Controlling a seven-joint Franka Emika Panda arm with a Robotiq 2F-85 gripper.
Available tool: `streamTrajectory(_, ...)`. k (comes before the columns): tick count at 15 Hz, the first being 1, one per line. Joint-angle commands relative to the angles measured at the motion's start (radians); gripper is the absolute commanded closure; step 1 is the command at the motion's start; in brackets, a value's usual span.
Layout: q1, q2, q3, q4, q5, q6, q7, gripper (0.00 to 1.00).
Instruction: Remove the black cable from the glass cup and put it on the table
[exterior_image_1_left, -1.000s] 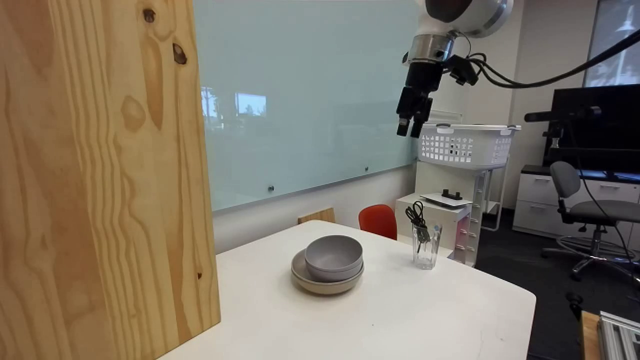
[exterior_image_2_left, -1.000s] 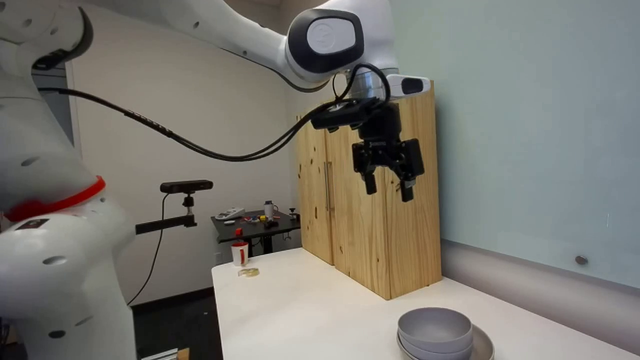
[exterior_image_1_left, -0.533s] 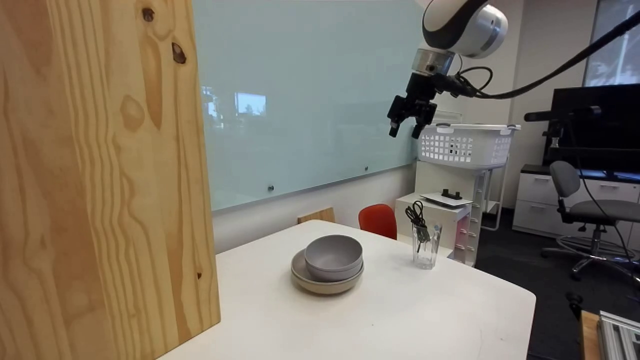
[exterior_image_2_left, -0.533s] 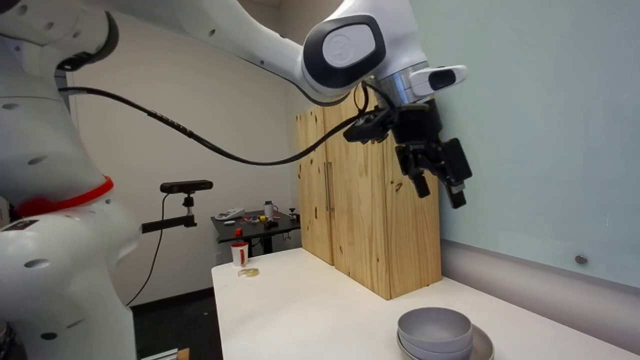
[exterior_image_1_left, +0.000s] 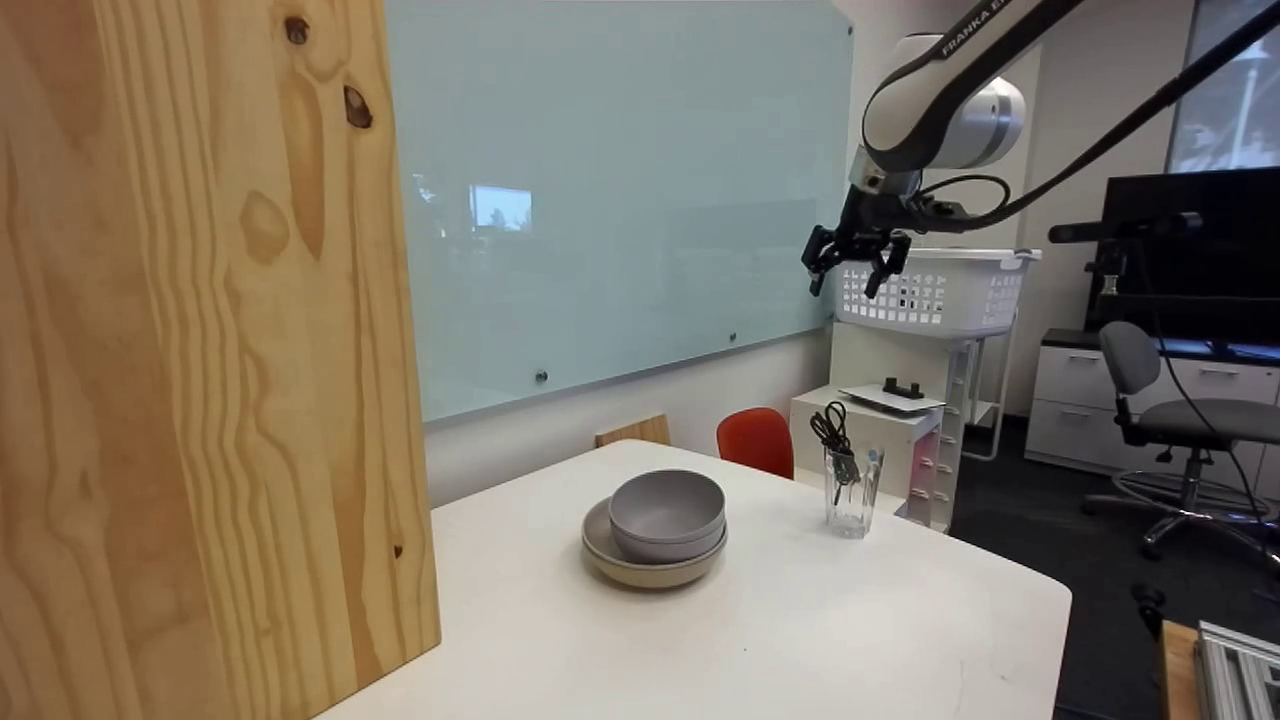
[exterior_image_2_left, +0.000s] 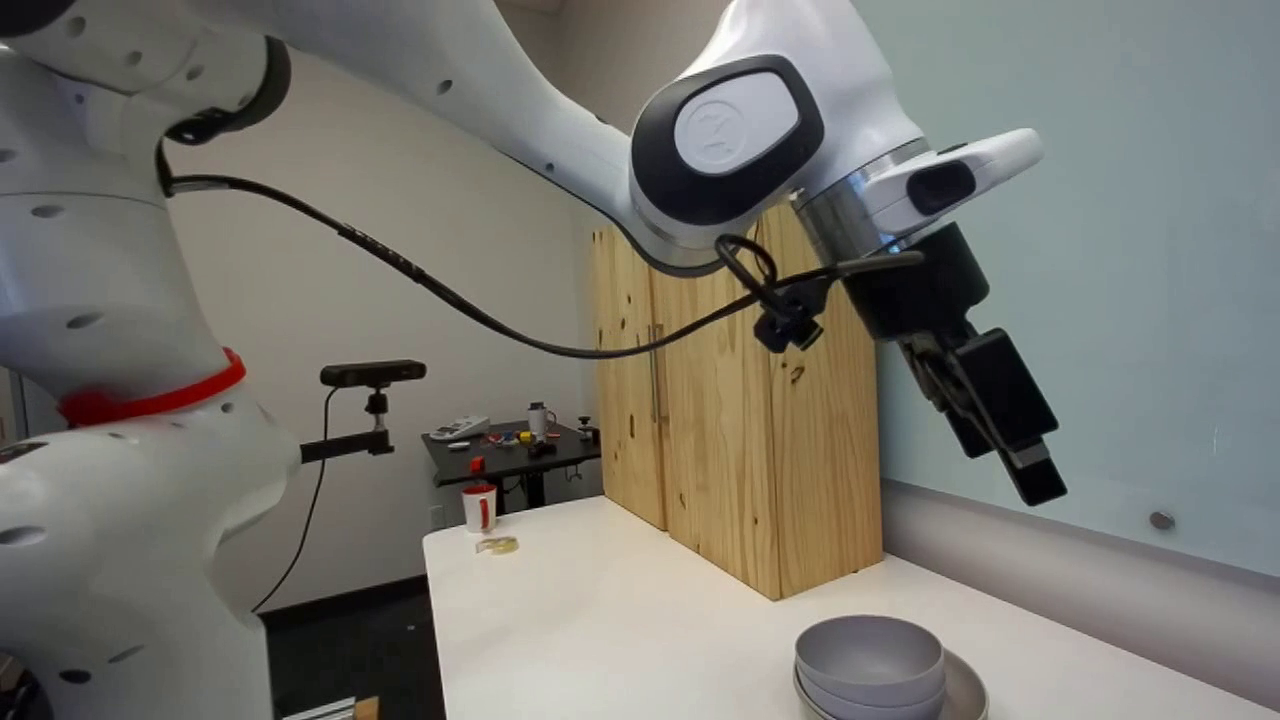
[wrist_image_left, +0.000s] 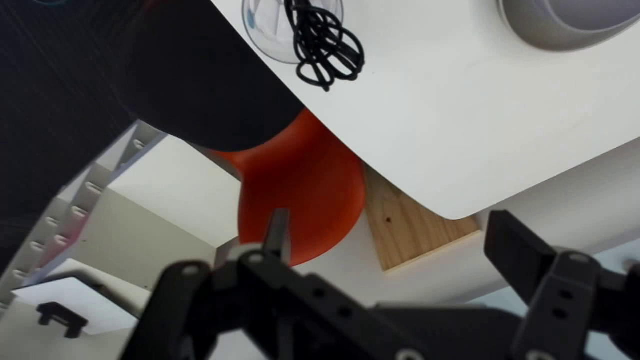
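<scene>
The black cable (exterior_image_1_left: 832, 432) is bundled in loops and stands in the clear glass cup (exterior_image_1_left: 850, 515), its loops above the rim and its lower end inside. The cup stands on the white table (exterior_image_1_left: 800, 640) near its edge. In the wrist view the cable loops (wrist_image_left: 330, 47) lean over the rim of the cup (wrist_image_left: 270, 37) at the top. My gripper (exterior_image_1_left: 844, 290) is open and empty, high above the table and apart from the cup. It is tilted in an exterior view (exterior_image_2_left: 1008, 468), where cup and cable are out of view. Both fingers show in the wrist view (wrist_image_left: 390, 220).
Stacked grey bowls (exterior_image_1_left: 668, 510) stand on the table beside the cup. A wooden cabinet (exterior_image_2_left: 720, 420) stands on the table. An orange-red chair (wrist_image_left: 305, 190) and a white drawer unit (wrist_image_left: 165, 200) are beyond the table edge. A glass board (exterior_image_1_left: 620, 200) covers the wall.
My gripper has turned and tilted. It has moved right and lower in both exterior views. The cable, cup and bowls have not moved.
</scene>
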Motion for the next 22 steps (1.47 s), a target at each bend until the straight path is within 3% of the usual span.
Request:
streamTrajectory(1, -0.07, 0.022, 0.039, -0.068, -0.149, 0.042, 0.268, 0.0)
streamTrajectory(3, -0.075, 0.051, 0.047, -0.088, -0.187, 0.055, 0.379, 0.0)
streamTrajectory(6, -0.062, 0.101, 0.03, -0.102, -0.181, 0.085, 0.44, 0.0)
streamTrajectory(11, -0.051, 0.217, -0.032, -0.09, -0.14, 0.231, 0.376, 0.0)
streamTrajectory(14, -0.044, 0.283, -0.077, -0.078, -0.155, 0.349, 0.405, 0.0)
streamTrajectory(16, -0.067, 0.301, -0.06, -0.083, -0.126, 0.4, 0.385, 0.0)
streamTrajectory(18, -0.077, 0.295, -0.034, -0.1, -0.059, 0.425, 0.326, 0.0)
streamTrajectory(19, -0.035, 0.272, -0.042, -0.125, 0.052, 0.42, 0.222, 0.0)
streamTrajectory(20, -0.089, 0.261, 0.036, -0.132, 0.118, 0.423, 0.148, 0.0)
streamTrajectory(22, -0.092, 0.258, 0.091, -0.115, 0.276, 0.399, 0.005, 0.0)
